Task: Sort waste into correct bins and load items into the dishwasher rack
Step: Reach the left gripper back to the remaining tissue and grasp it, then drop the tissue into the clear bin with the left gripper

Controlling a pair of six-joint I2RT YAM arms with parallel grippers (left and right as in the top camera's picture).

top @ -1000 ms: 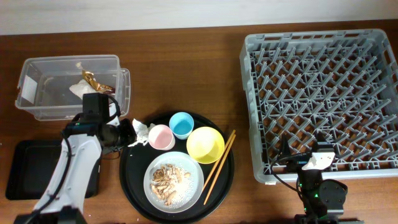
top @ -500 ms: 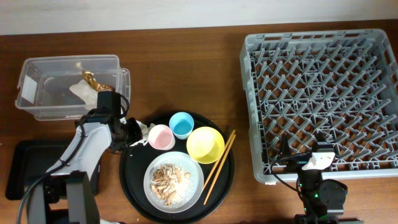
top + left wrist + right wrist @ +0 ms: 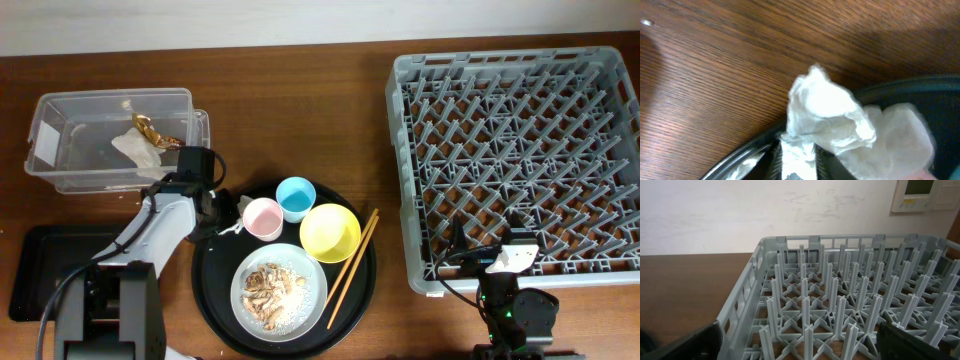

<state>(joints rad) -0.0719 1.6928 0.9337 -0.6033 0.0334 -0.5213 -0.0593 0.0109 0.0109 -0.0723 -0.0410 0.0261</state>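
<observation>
The left fingers [image 3: 776, 165] sit at the left rim of the round black tray [image 3: 210, 290], drawn narrow and, as far as the blurred wrist view shows, pinching the crumpled white paper [image 3: 827, 112], which lies across that rim; right of the tray, the right fingers [image 3: 690, 345] are spread wide, holding nothing, at the near edge of the dishwasher rack [image 3: 400, 150]; up-left of the tray, the clear box [image 3: 70, 160] holds a gold-brown scrap [image 3: 150, 130].

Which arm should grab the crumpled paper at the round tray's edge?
Left. The left gripper is at the crumpled paper, near the clear box; the right gripper is far off at the dishwasher rack.
</observation>
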